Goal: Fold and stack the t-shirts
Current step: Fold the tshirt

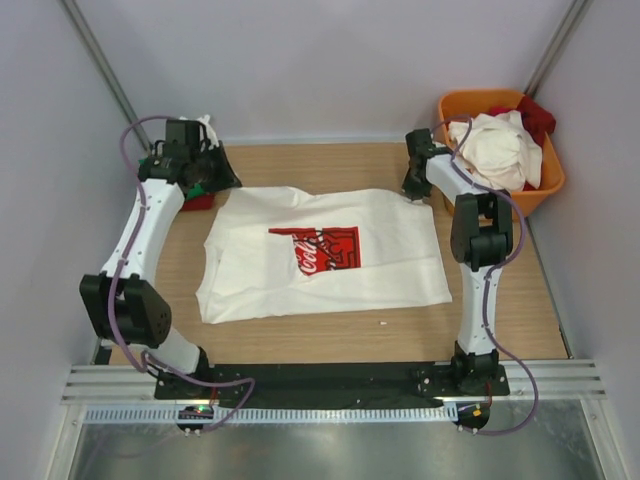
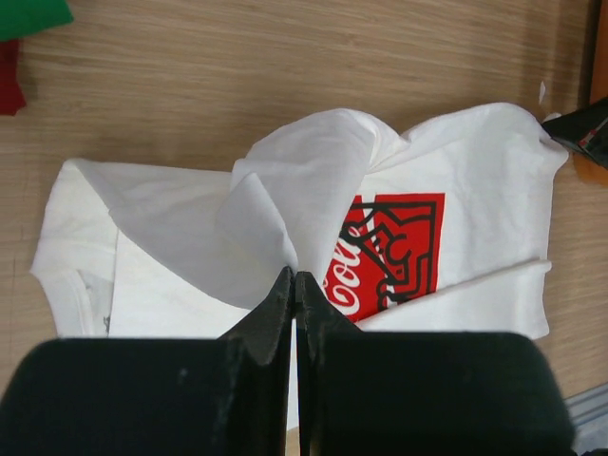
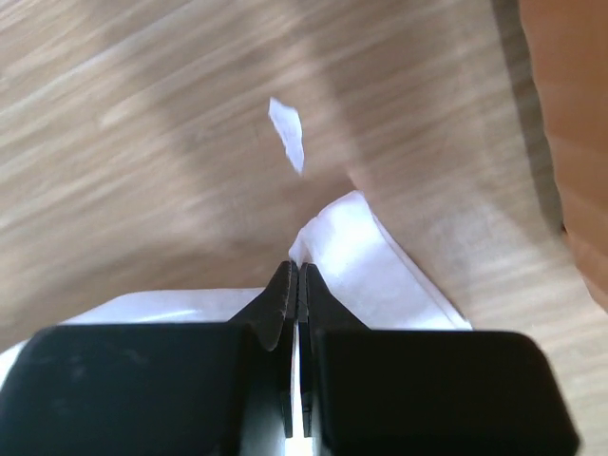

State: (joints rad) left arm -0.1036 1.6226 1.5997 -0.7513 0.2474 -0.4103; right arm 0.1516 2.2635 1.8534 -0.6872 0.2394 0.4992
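A white t-shirt point(image 1: 330, 285) with a red Coca-Cola print point(image 1: 316, 248) lies spread across the middle of the wooden table. My left gripper point(image 1: 224, 182) is at its far left corner. In the left wrist view it point(image 2: 295, 275) is shut on a raised fold of the white shirt point(image 2: 313, 180), with the print point(image 2: 394, 247) beyond it. My right gripper point(image 1: 413, 192) is at the far right corner. In the right wrist view it point(image 3: 298, 268) is shut on the shirt's edge point(image 3: 380, 271), low over the table.
An orange tub point(image 1: 552, 180) stands at the far right and holds a bunched white cloth point(image 1: 495, 150) and a red one point(image 1: 537, 115). Green cloth point(image 2: 28, 13) and red cloth point(image 2: 9, 81) lie at the far left. A small white scrap point(image 3: 287, 133) lies on the wood.
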